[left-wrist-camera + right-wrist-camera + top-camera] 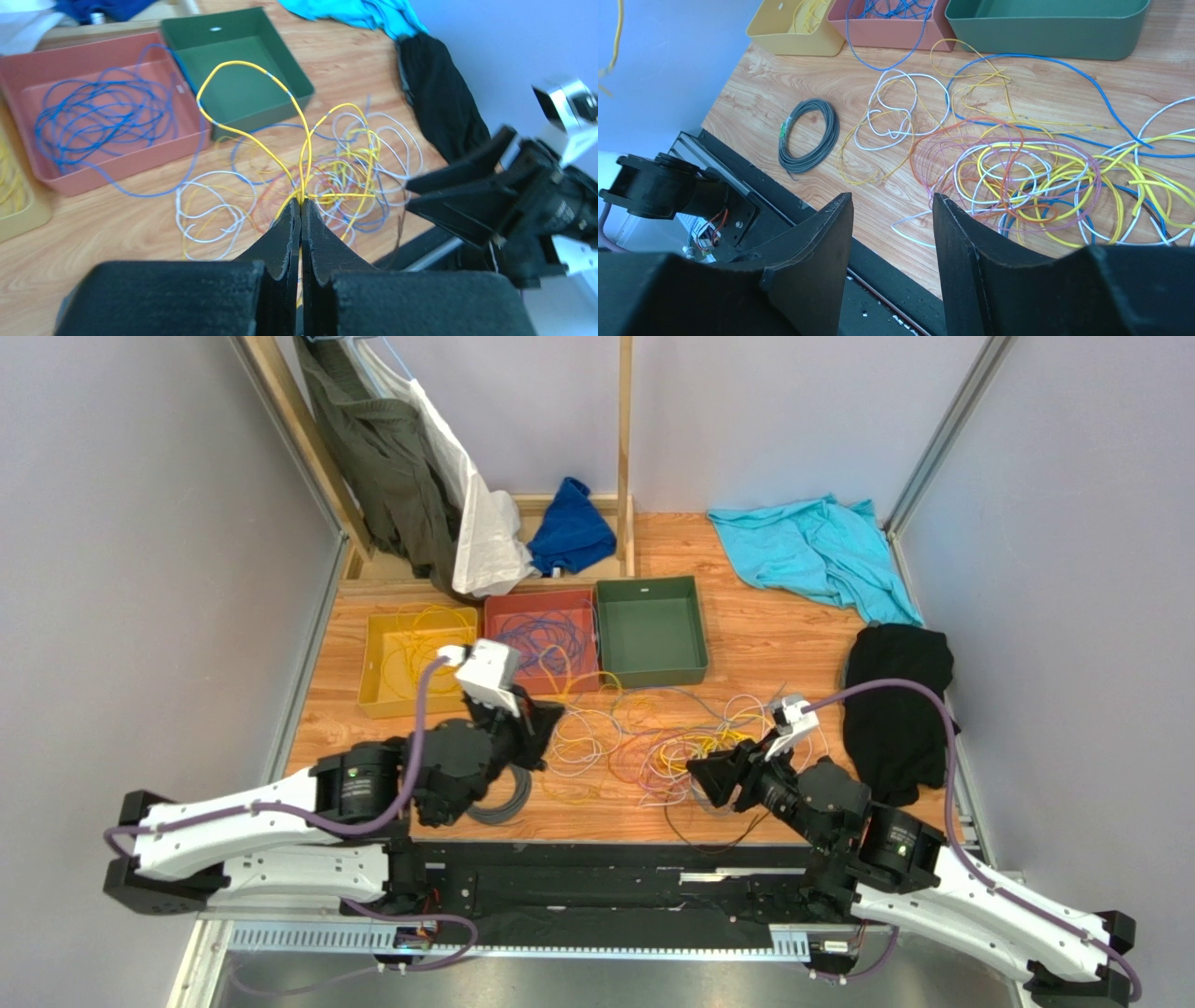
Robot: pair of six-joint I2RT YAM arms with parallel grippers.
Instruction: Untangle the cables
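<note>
The left claw (301, 210) is clamped tight on a yellow cable (235, 63), which rises from its tips in a tall loop above the tangle of cables (351, 175). That tangle, yellow, blue, white and orange, lies in the middle of the bench (786, 637), near the green tray (648, 630). The right claw (892, 206) stands half open, holding nothing, at the tangle's near right side. A dark coil (808, 133) lies apart to the left. Blue cable (98, 119) fills the red tray (119, 166).
</note>
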